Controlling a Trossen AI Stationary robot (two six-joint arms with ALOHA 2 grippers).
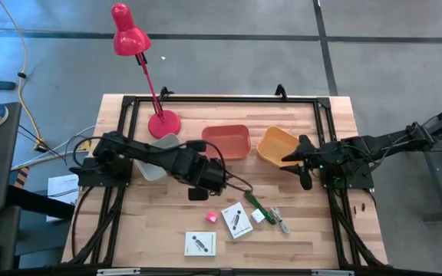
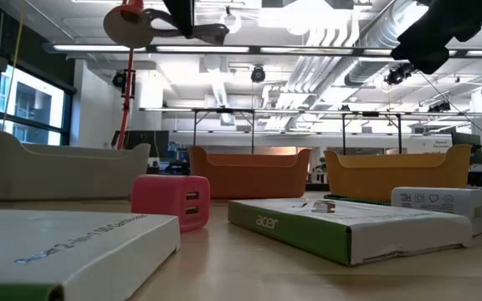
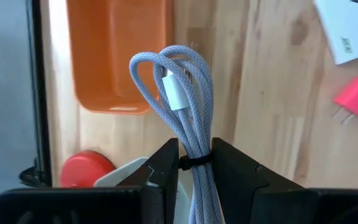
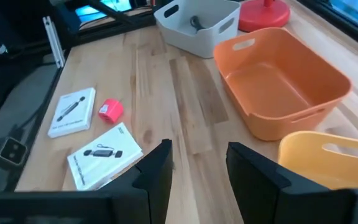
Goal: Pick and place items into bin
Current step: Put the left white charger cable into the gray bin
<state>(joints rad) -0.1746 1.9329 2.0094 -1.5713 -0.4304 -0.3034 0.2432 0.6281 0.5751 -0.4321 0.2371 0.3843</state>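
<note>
My left gripper [image 3: 194,146] is shut on a coiled pale braided cable [image 3: 180,81], above the table's middle [image 1: 199,192], near the red-orange bin [image 1: 227,141]. My right gripper [image 4: 197,152] stands open with nothing between its fingers, beside the yellow-orange bin [image 1: 276,146]. On the near half of the table lie a pink block [image 1: 211,218], two flat white boxes [image 1: 236,220] [image 1: 201,243], a bundled green cable [image 1: 253,205], a small white block [image 1: 258,216] and a small cable piece [image 1: 282,223]. My left gripper pinches the coiled cable between its two fingers, at the dark tie round the bundle [image 3: 195,163]. The fingers slant down from the table's left. The bundle runs along them, and its looped end with a white plug [image 3: 178,93] sticks out past the fingertips. The cable is lifted clear of the table.
A pale grey bin [image 1: 163,149] holding a small dark thing stands left of the red-orange bin, by the base of a red desk lamp [image 1: 164,123]. A black frame [image 1: 221,98] runs round the table's edges. Bare wood lies between the bins and the items.
</note>
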